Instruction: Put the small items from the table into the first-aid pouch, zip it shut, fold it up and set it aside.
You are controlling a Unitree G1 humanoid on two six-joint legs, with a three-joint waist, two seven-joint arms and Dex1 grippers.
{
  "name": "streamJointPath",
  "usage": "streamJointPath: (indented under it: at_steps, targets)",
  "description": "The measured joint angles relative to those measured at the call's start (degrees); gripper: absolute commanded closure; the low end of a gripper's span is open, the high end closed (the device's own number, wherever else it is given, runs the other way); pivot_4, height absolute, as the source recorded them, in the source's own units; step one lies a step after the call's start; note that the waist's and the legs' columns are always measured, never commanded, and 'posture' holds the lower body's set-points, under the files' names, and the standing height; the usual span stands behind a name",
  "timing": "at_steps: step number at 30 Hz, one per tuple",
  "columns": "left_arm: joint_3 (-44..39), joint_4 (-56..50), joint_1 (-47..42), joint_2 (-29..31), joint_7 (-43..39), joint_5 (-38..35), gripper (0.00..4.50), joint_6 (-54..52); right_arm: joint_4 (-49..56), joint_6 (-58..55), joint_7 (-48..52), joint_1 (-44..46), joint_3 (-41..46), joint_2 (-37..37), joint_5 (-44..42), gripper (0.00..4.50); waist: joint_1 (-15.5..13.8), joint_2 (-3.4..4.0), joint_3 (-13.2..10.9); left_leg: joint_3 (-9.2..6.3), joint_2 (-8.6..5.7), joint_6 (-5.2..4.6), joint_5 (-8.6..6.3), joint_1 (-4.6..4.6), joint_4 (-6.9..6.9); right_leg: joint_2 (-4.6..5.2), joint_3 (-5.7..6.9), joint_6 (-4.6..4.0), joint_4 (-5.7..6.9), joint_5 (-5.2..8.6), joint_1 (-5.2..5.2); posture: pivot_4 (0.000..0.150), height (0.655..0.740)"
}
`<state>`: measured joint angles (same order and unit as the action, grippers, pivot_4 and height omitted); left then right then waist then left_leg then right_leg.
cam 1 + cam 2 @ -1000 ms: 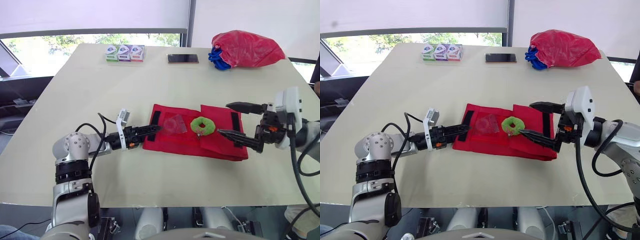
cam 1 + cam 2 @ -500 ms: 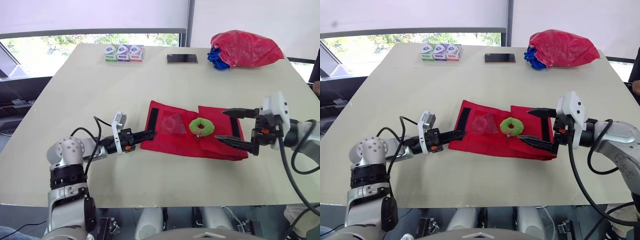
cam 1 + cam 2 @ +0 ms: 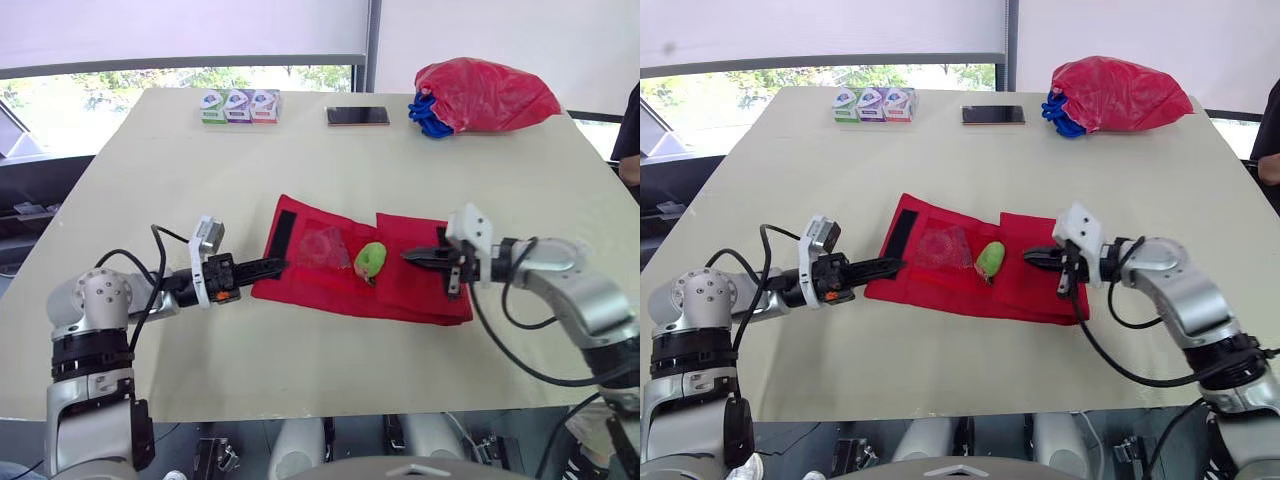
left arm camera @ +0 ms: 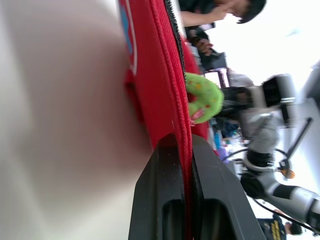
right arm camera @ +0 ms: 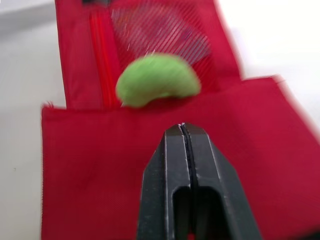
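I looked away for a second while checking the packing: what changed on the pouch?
The right gripper closed its wide-open jaws and moved in toward the green ring, which tipped from flat up onto its edge. The left gripper still clamps the left edge of the pouch, which stayed in place.

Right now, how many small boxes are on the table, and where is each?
3, side by side at the far edge of the table, to the robot's left of the phone: a green box, a purple box, a pink box. None appears hidden.
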<state>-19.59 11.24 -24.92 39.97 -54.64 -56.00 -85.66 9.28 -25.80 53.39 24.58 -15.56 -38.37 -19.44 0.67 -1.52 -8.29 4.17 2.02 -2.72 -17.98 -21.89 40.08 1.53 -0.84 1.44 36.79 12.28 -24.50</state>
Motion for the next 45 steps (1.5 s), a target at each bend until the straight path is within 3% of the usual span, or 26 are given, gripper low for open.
streamJointPath:
  at_steps: [8,18,22,29,37,45]
  targets:
    - [0.5,-6.7,-4.8,-0.2,-4.3,-6.7,4.5,-0.1,-1.4,2.0,-0.6,1.2,-3.9,1.1,8.3,4.46,0.4,-0.11,0.0,0.06,0.06,0.11,0.06,0.15,0.01,0.26,0.29,-0.04,0.09,-0.03,0.02,0.15,0.74]
    - [7.8,-8.1,-14.4,-9.6,-2.6,-8.1,4.5,1.3,-2.6,2.2,-0.9,1.5,-4.0,4.1,11.1,4.46,0.4,-0.16,0.1,0.14,0.04,0.17,0.11,0.2,0.01,-0.17,0.27,-0.12,0.14,-0.09,0.03,0.15,0.74]
    - [12.4,-4.2,-17.9,-13.5,-4.1,-4.5,4.5,6.8,-3.6,2.4,-1.2,1.7,-3.7,5.2,11.7,4.46,0.3,-0.15,0.1,0.11,0.06,0.2,0.13,0.21,0.01,-0.32,0.23,-0.15,0.15,-0.11,0.04,0.15,0.74]
    - [22.2,6.6,-22.2,-17.3,-14.4,4.0,4.5,16.4,-4.5,2.6,-2.5,1.1,-2.9,7.2,12.3,4.46,0.1,-0.16,0.1,0.08,0.05,0.18,0.14,0.22,0.02,-0.57,-0.07,-0.19,0.14,-0.13,0.07,0.15,0.74]
    - [26.5,13.0,-24.5,-20.1,-21.5,9.2,4.5,21.4,2.0,-3.2,-4.3,-5.4,6.6,8.1,4.7,4.46,-0.3,-0.12,0.0,-0.07,0.03,0.0,0.04,-0.01,0.03,-0.56,-0.02,-0.17,0.05,-0.1,0.0,0.15,0.74]
    - [27.2,16.1,-24.7,-21.6,-24.1,13.3,4.5,23.6,15.4,-9.2,-4.4,-15.1,21.3,2.6,-6.6,4.46,-0.4,-0.09,0.0,-0.06,0.01,-0.17,-0.07,-0.08,0.02,-0.56,-0.04,-0.06,-0.08,-0.04,0.0,0.15,0.74]
